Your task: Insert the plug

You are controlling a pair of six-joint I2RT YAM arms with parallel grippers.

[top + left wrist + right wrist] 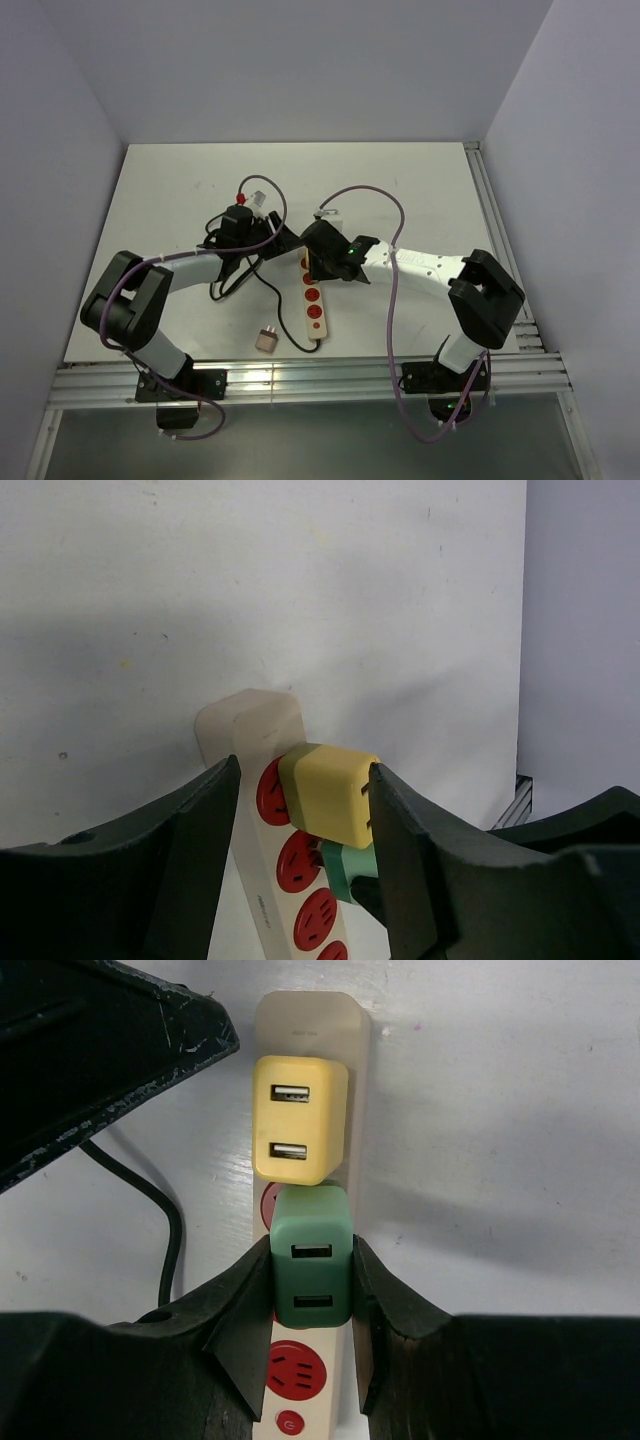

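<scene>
From above, the white power strip (313, 305) lies along the middle of the table (180, 190), its red sockets facing up. Both arms reach in over its far end, the left gripper (265, 238) from the left and the right gripper (318, 255) from the right, and they hide whatever sits there. A beige plug (266, 339) rests alone on the table just left of the strip's near end. A black cord (280, 298) curls between that plug and the strip. In the left wrist view, a yellow plug (330, 795) sits in the socket at the far end of the strip. The left jaws stand open around it: one finger (405, 870) is right against its side, and the other is apart from it with a clear gap. A green plug (350, 872) shows just behind the yellow one, on the next socket. In the right wrist view, the right jaws are closed on the green plug, one finger pressed to each side. It stands on the strip just nearer than the yellow plug, almost touching it. Whether its prongs are fully home cannot be told. One red socket (297, 1370) lies free below it.
</scene>
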